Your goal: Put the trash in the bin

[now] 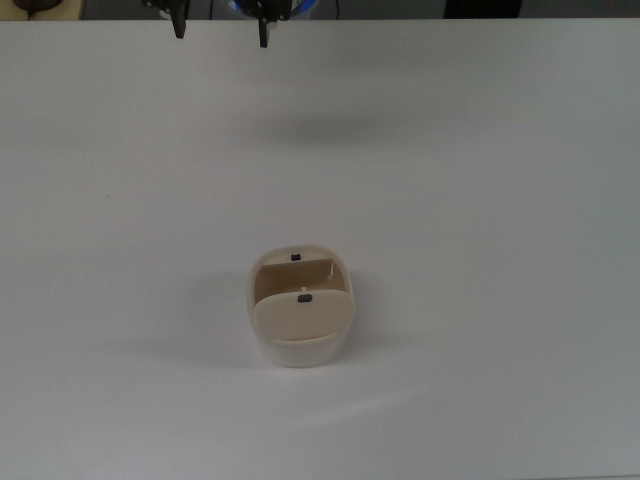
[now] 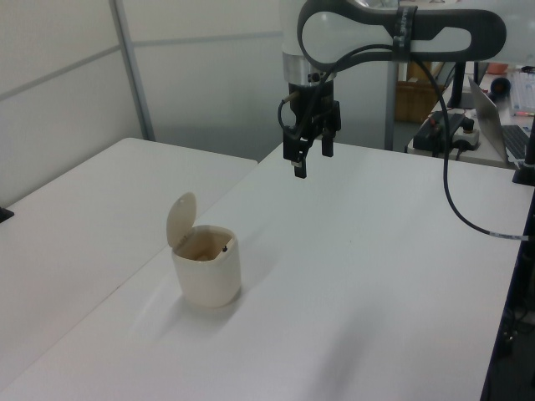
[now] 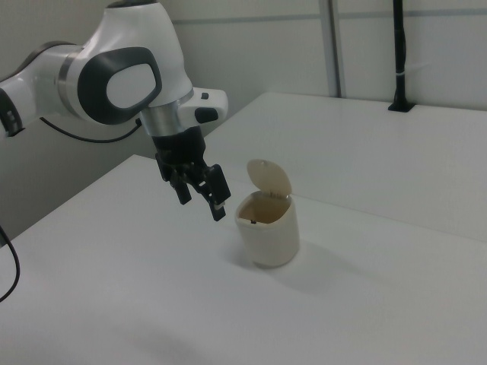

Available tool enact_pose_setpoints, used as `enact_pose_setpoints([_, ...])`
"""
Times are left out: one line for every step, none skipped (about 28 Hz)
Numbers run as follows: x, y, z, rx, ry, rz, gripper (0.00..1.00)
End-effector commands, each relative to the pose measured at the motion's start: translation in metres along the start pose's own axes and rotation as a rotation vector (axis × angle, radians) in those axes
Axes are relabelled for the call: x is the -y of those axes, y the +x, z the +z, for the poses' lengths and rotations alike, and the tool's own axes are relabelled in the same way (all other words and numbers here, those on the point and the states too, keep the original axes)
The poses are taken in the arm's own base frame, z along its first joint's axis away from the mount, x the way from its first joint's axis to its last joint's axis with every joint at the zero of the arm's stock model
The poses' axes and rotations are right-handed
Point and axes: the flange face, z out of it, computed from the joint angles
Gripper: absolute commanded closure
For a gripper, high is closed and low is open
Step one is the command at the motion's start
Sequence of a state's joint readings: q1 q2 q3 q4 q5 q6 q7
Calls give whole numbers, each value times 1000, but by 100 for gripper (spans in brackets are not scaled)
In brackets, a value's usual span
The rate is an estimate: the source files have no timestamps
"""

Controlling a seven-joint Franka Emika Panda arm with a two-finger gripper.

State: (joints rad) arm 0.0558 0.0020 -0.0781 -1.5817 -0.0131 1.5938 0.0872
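Up at the top view's far edge, only the two dark fingers of the gripper poking into frame, set well apart with nothing between them. Soft shadow on the white tabletop just below. Down past the middle, the bin, cream-beige, flap lid tipped, tan inside showing, two small dark marks on top. No sight of the trash on the tabletop; if inside the bin, cannot tell.

Over to the left view: arm arching in from the left view's upper right, gripper hanging fingers-down, high above the tabletop, spread open and holding nothing. Bin standing upright nearer the camera and toward the left view's left, well apart from the gripper, lid swung up. Something small and dark at the inner rim, too small to name.

Now the right view: white arm reaching in from the right view's left, gripper tilted, fingers parted and empty, well away from the bin, high above its rim. Lid raised behind the opening, tan interior visible.
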Motion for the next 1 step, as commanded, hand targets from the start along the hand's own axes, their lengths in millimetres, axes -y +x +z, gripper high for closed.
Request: enact_pose_setpoints([-2, -6, -6, -5, 24, -18, 0])
